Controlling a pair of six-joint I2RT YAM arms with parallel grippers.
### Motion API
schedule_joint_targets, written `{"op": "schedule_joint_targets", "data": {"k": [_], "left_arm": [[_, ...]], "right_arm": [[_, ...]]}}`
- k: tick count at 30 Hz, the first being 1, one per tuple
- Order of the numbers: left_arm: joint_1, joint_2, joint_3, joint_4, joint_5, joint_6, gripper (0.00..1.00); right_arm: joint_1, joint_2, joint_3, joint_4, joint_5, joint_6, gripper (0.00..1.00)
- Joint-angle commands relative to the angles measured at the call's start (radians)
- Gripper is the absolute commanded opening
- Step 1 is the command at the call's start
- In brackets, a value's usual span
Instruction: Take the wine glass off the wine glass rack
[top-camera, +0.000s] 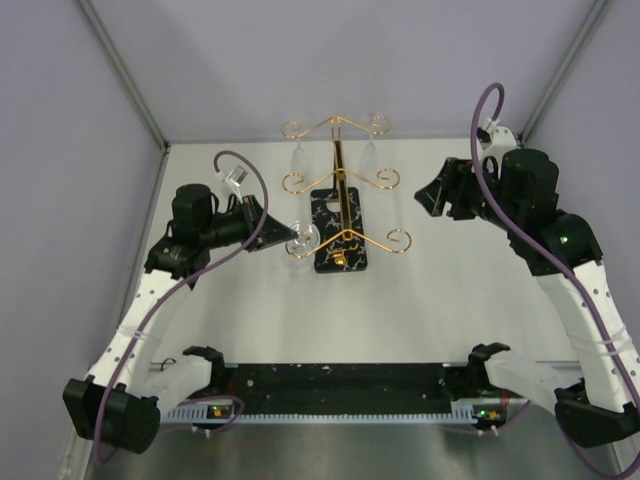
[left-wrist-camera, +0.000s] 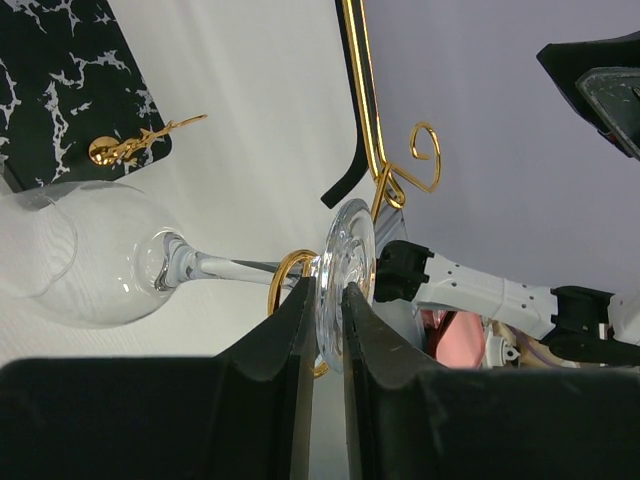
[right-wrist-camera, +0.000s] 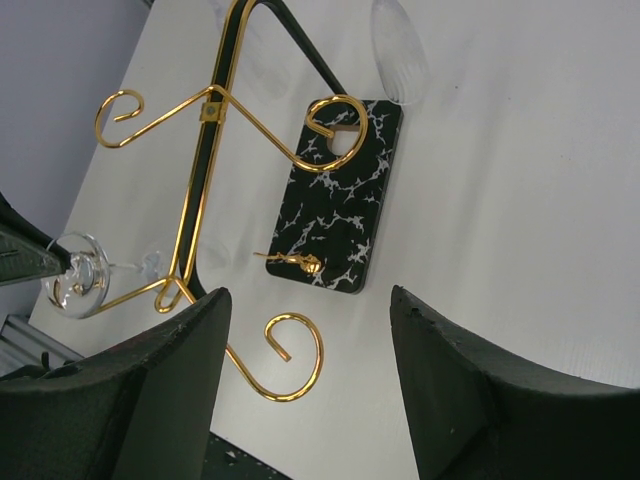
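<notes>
The wine glass rack (top-camera: 340, 195) is gold wire on a black marble-look base (top-camera: 338, 235), mid-table. A clear wine glass (top-camera: 303, 240) hangs on its near-left scroll arm. In the left wrist view the glass's bowl (left-wrist-camera: 90, 260) lies left and its round foot (left-wrist-camera: 345, 265) sits between my fingers, with the gold scroll (left-wrist-camera: 285, 285) around the stem. My left gripper (left-wrist-camera: 328, 300) is shut on the foot's rim. My right gripper (right-wrist-camera: 310, 350) is open and empty, right of the rack (right-wrist-camera: 215, 110), near a free scroll arm.
Two more glasses (top-camera: 297, 158) (top-camera: 368, 155) hang on the rack's far arms; one bowl shows in the right wrist view (right-wrist-camera: 398, 50). Grey walls close in the table at left, back and right. A black strip (top-camera: 340, 385) runs along the near edge.
</notes>
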Motion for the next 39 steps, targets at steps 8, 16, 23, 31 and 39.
{"op": "schedule_joint_targets", "data": {"k": [8, 16, 23, 31, 39], "left_arm": [[-0.006, -0.075, 0.118, -0.1, -0.043, 0.107, 0.0], [-0.004, -0.117, 0.141, -0.17, -0.063, 0.132, 0.0], [-0.004, -0.152, 0.113, -0.131, 0.019, 0.083, 0.0], [-0.009, -0.126, 0.072, 0.015, 0.11, -0.022, 0.0], [-0.024, -0.046, 0.063, 0.118, 0.111, -0.051, 0.0]], "right_arm": [[0.018, -0.02, -0.005, 0.043, 0.0, 0.002, 0.65], [0.024, -0.021, -0.005, 0.043, 0.005, 0.004, 0.65], [0.025, -0.021, -0.008, 0.044, 0.0, 0.007, 0.65], [0.03, -0.02, -0.011, 0.043, -0.004, 0.007, 0.65], [0.034, -0.026, -0.011, 0.035, -0.006, 0.005, 0.65]]}}
